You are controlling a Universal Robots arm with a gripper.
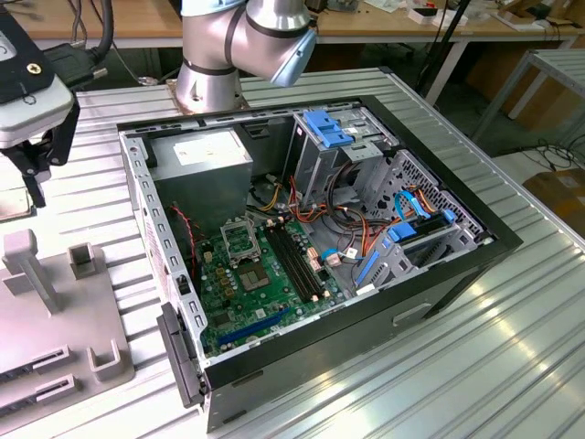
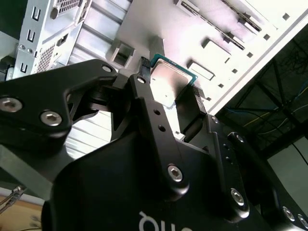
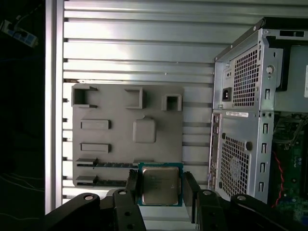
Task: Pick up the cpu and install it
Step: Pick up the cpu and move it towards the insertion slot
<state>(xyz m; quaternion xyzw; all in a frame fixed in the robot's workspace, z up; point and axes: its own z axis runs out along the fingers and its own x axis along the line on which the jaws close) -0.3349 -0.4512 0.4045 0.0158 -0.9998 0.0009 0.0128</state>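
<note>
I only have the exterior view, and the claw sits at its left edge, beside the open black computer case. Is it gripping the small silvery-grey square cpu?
Observer: Yes. In both wrist views the claw is shut on the small silvery-grey square cpu, with one finger on each of two opposite edges.
Operator: What lies behind it?
Observer: In the first wrist view it overlaps the edge of the flat grey fixture tray, which lies on the ribbed metal table.
Operator: And the tray's square pad?
Observer: That raised grey square pad is bare.
</note>
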